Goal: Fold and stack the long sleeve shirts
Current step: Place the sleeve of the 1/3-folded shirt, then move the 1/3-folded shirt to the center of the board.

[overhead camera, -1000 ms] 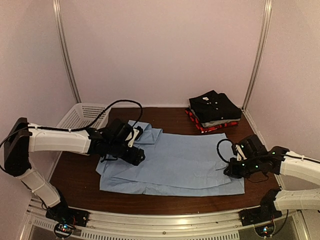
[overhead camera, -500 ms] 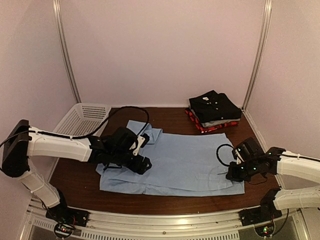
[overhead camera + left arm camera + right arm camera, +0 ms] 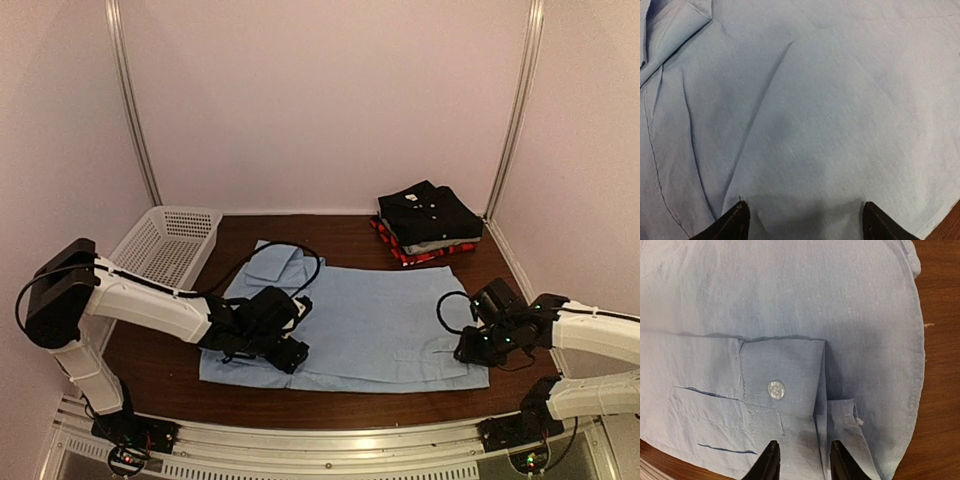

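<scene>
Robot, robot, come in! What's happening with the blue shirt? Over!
Left gripper open above light blue shirt. Right gripper open over its buttoned cuff. Shirt lies spread flat. Nothing on it.

A light blue woven cloth shirt (image 3: 840, 100) fills nearly the whole left wrist view, lying flat. A long soft crease (image 3: 765, 110) runs from upper centre down toward the lower left. A folded flap of the same cloth (image 3: 675, 30) sits in the top left corner. The left gripper (image 3: 802, 222) hangs just above the fabric, its two black fingertips (image 3: 735, 224) standing wide apart with only cloth showing between them. A sliver of dark brown wooden table (image 3: 951, 230) shows at the bottom right corner.
</scene>
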